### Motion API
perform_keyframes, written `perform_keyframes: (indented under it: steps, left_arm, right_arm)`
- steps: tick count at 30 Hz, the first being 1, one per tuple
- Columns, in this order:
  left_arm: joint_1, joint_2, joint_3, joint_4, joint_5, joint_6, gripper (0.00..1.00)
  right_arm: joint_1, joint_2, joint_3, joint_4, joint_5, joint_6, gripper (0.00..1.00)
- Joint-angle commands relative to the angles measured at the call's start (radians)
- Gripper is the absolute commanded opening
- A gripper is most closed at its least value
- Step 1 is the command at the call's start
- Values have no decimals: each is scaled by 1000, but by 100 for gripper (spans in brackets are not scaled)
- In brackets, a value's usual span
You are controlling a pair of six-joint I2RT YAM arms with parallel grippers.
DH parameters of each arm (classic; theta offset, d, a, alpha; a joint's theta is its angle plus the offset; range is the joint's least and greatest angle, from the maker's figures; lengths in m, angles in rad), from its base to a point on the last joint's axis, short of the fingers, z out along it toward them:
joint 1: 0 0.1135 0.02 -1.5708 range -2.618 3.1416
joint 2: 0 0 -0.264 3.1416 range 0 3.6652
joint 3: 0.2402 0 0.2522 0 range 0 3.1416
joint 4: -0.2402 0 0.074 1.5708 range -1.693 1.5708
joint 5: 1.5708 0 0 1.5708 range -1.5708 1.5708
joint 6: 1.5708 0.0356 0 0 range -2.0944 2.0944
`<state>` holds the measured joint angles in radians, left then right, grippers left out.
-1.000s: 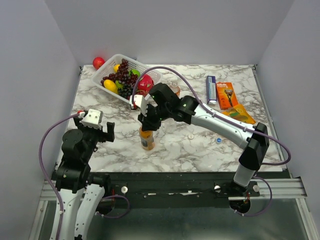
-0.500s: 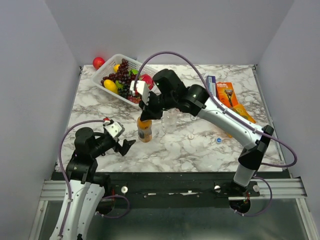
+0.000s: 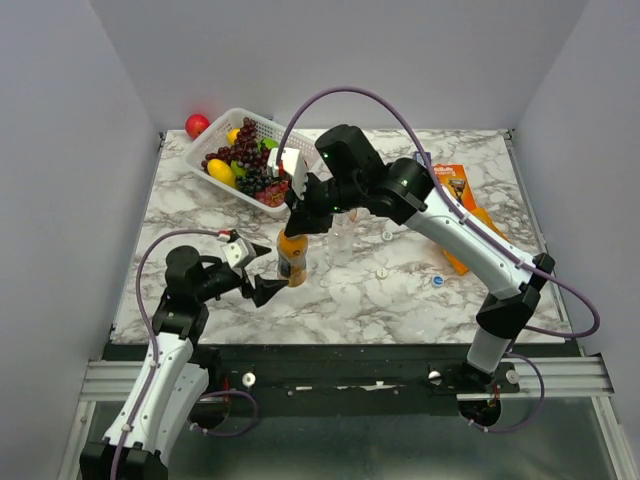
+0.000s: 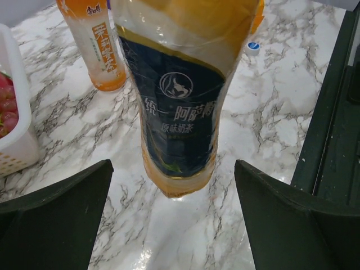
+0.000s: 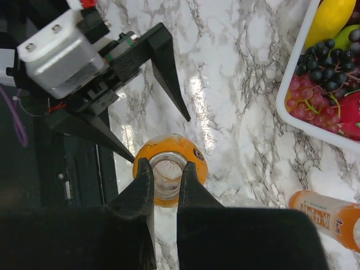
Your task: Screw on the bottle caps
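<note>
The orange-drink bottle [image 3: 292,257], dark-labelled and uncapped, hangs in the air above the marble table [image 3: 400,295] near its front edge. The right gripper [image 5: 165,169] hangs above, clamped on its neck — the left gripper [image 3: 272,289] is beside its labelled body, fingers wide apart.

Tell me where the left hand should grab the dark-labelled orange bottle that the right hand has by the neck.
Take the dark-labelled orange bottle around its labelled body, coming in level from the near-left. It is held up off the table, its round body sits between the open fingers of the left hand, and the right hand occupies the neck, so the top is taken.
</note>
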<state>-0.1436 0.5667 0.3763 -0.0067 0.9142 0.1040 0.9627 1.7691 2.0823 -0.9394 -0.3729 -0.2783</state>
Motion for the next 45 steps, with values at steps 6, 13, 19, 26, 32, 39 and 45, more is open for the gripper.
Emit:
perform_keyframes:
  steps: [6,13,19,26,32,39,45]
  left_arm:
    - [-96,170,1,240,68,-21,99]
    - [-125,239,1,292,63,-9,99]
    - [-132,268,-7,372,37,-55,96]
    - [-162,309,-16,416,38,-58,93]
    - [-169,332,-2,413,38,-38,88]
    - [-169,331,-10,427,31,-62,71]
    - [-169,306,-2,418,-26,-99,57]
  right_arm:
    - [-1,3,58,-21,-50,33,1]
    - [-2,-2,58,-27,-73,33,1]
    - [-1,3,51,-21,-84,39,1]
    - [-2,15,68,-15,-97,48,1]
    - [-2,16,70,-15,-100,48,1]
    - [-1,10,58,-9,-93,53,1]
    - [-2,-13,39,-21,-22,45,44]
